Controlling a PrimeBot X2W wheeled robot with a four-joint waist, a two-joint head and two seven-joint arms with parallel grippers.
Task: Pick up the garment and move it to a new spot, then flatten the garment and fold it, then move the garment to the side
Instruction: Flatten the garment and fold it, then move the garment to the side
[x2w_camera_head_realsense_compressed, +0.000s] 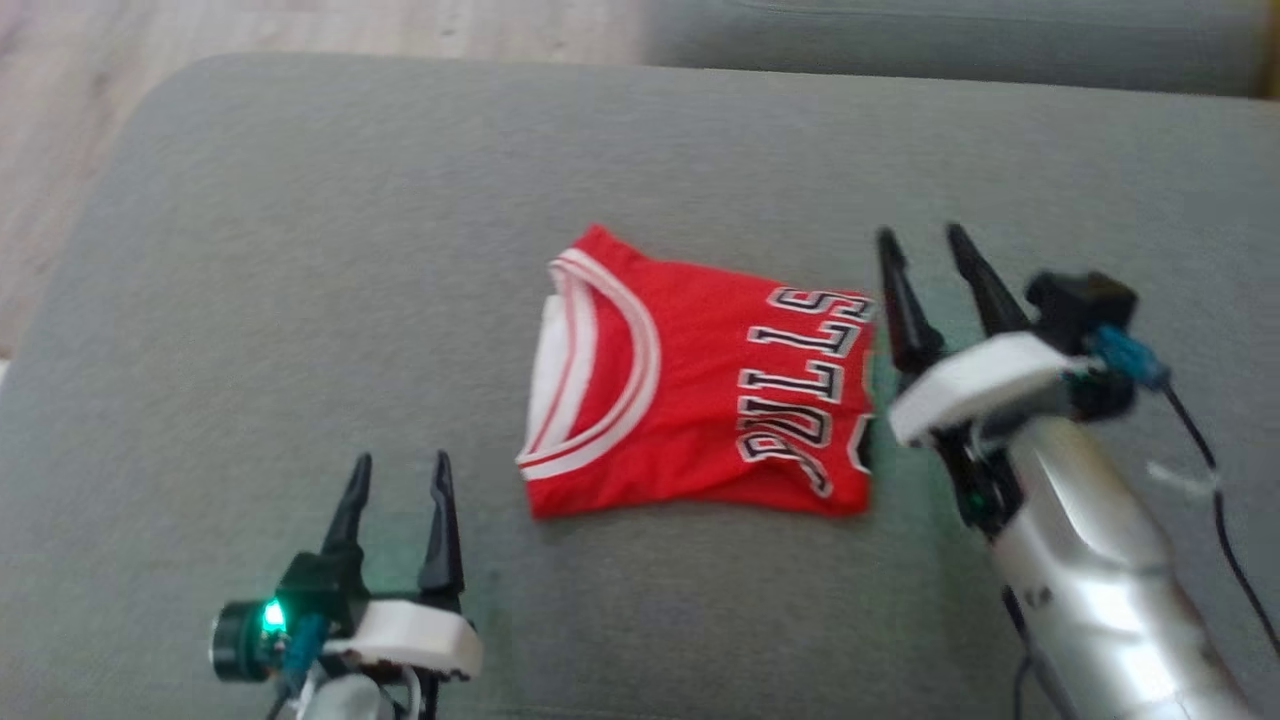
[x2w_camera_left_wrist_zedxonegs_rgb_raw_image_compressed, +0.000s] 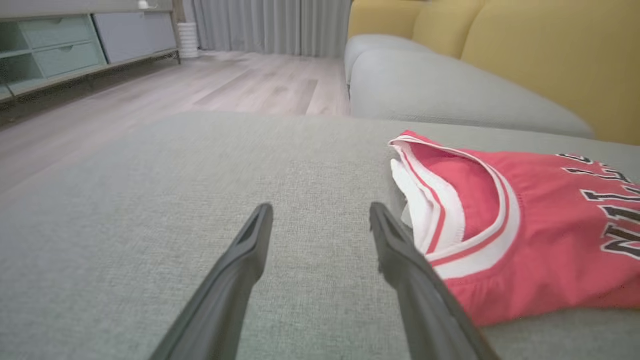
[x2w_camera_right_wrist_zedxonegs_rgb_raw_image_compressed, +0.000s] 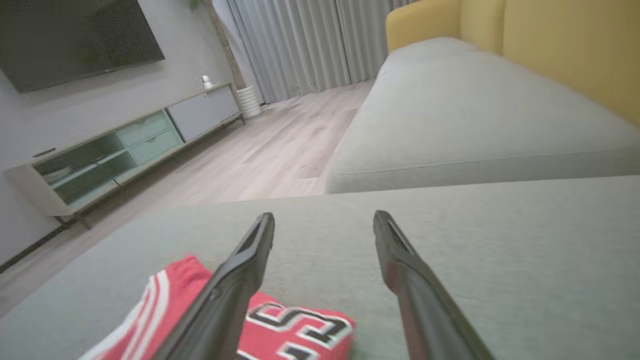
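We find the folded red garment (x2w_camera_head_realsense_compressed: 690, 390) lying at frame centre on the grey cushion (x2w_camera_head_realsense_compressed: 300, 250). The left gripper (x2w_camera_head_realsense_compressed: 401, 460) sits at lower left, jaws apart. The right gripper (x2w_camera_head_realsense_compressed: 920, 232) is just beside the garment's right edge, jaws apart.

This was a home living room. A sofa with yellow back cushions (x2w_camera_right_wrist_zedxonegs_rgb_raw_image_compressed: 565, 45) and a long grey seat (x2w_camera_right_wrist_zedxonegs_rgb_raw_image_compressed: 475, 115) stood behind a broad grey upholstered cushion (x2w_camera_head_realsense_compressed: 300, 250), all on a pale wood-plank floor (x2w_camera_right_wrist_zedxonegs_rgb_raw_image_compressed: 270, 145). Across the room a dark flat television (x2w_camera_right_wrist_zedxonegs_rgb_raw_image_compressed: 75, 40) hung on a grey wall above a low media cabinet (x2w_camera_right_wrist_zedxonegs_rgb_raw_image_compressed: 115, 150) with glass-fronted shelves and drawers, and grey floor-length curtains (x2w_camera_right_wrist_zedxonegs_rgb_raw_image_compressed: 300, 45) closed off the far end, with a small white ribbed container (x2w_camera_right_wrist_zedxonegs_rgb_raw_image_compressed: 248, 101) standing just beside them.
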